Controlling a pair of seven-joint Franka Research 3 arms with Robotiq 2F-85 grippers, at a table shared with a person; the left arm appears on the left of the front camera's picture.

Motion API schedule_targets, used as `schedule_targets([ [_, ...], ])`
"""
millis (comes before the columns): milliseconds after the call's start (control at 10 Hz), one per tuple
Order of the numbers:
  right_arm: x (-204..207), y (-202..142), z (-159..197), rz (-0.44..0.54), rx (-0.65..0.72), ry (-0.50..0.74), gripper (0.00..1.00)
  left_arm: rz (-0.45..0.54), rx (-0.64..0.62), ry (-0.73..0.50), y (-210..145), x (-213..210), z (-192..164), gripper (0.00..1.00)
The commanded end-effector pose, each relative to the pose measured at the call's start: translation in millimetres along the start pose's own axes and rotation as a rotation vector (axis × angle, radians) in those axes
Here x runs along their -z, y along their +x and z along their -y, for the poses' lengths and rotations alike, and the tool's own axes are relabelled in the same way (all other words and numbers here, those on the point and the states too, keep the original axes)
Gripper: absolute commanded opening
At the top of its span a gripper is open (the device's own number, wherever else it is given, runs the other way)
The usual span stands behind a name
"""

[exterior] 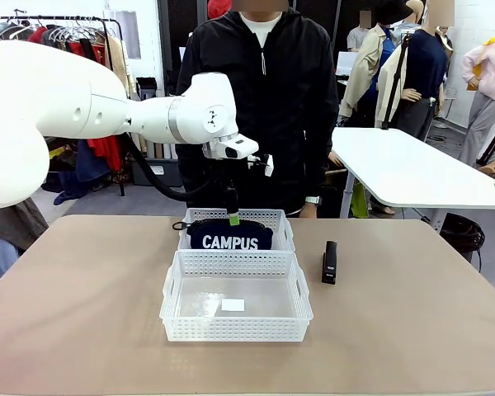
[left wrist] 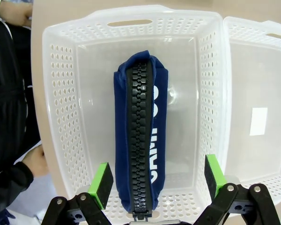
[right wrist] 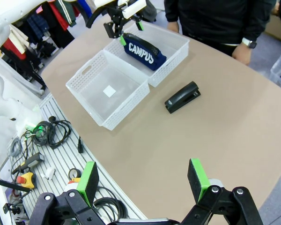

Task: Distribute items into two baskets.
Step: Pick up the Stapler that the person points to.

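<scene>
– Stapler (exterior: 329, 262): where does it lie?
– Flat on the bare bench (exterior: 412, 330), in neither basket. Seen from the front it is at about 2 o'clock from the near basket (exterior: 235, 328), close to it but apart, with its long axis running 12 to 6.
– And the other item?
– The CAMPUS pouch (exterior: 229, 239) is already in the far basket (exterior: 285, 235), which touches the near one at its 12 o'clock. It stands on edge with the zip up. The near basket holds only a small white label.
– So the stapler looks due for the near basket. How will it handle?
– My judgement: rigid, smooth-shelled and dense for its size, so it won't sag like the soft pouch, but it could slip or twist. Its hinged top may give if squeezed top to bottom.
– Where to hold it, then?
– Across the two narrow long sides, near mid-length, so it hangs level.
– The fingers?
– The left gripper (left wrist: 158, 180) hangs over the pouch with its fingers apart, one pad on each side of the pouch's end, clamping nothing. The right gripper (right wrist: 143, 180) is high above the bench with its fingers spread and nothing between them. From its wrist camera the stapler sits at about 1 o'clock, well off.
</scene>
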State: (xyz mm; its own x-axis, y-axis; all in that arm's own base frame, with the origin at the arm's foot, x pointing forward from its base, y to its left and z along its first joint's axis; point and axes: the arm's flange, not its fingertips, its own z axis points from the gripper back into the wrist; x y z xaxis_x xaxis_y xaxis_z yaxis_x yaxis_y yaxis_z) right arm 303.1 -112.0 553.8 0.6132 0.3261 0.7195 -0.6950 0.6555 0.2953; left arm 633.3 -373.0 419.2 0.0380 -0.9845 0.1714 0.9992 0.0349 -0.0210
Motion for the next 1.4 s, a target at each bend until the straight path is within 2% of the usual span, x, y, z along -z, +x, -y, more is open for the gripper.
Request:
schedule_targets([
  [0,-1,1,-1,0.011,-0.014,0.008,1.0,0.004,0.008,0.005,0,-3,-2,1.0],
  [300,-1,1,-1,0.011,-0.014,0.008,1.0,0.0,0.0,0.0,0,0,0,1.0],
  [600,-1,1,-1,0.011,-0.014,0.008,1.0,0.224,-0.082,0.16,-36,-60,33,1.0],
  [800,-1,1,-1,0.011,-0.014,0.008,1.0,0.274,-0.178,0.215,-80,-87,40,1.0],
  [1000,-1,1,-1,0.011,-0.014,0.008,1.0,0.451,-0.307,0.23,-157,-111,48,1.0],
  [1200,-1,1,-1,0.011,-0.014,0.008,1.0,0.526,-0.398,0.225,-200,-130,53,1.0],
  [1300,-1,1,-1,0.011,-0.014,0.008,1.0,0.612,-0.418,0.208,-220,-135,59,1.0],
])
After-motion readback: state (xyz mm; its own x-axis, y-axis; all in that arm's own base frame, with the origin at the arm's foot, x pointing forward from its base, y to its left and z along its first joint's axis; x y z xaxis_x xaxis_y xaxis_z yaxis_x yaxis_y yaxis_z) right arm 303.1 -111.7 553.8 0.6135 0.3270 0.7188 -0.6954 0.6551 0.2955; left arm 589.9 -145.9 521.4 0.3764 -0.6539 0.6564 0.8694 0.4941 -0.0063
